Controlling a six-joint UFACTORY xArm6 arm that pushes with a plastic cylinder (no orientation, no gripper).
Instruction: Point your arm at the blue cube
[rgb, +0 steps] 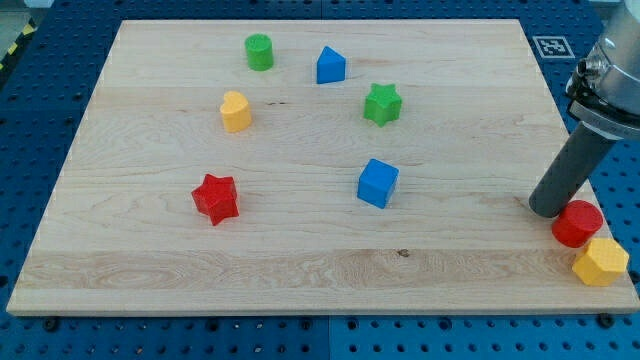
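The blue cube (378, 183) sits a little right of the board's middle. My tip (546, 208) rests on the board near its right edge, well to the right of the blue cube and slightly lower in the view. The rod rises from it toward the view's upper right. A red cylinder (577, 223) lies just right of the tip, close to it or touching it.
A yellow block (601, 261) sits at the lower right, below the red cylinder. A red star (215, 198), a yellow block (235, 111), a green cylinder (259, 51), a blue pointed block (331, 65) and a green star (382, 103) lie on the wooden board (300, 260).
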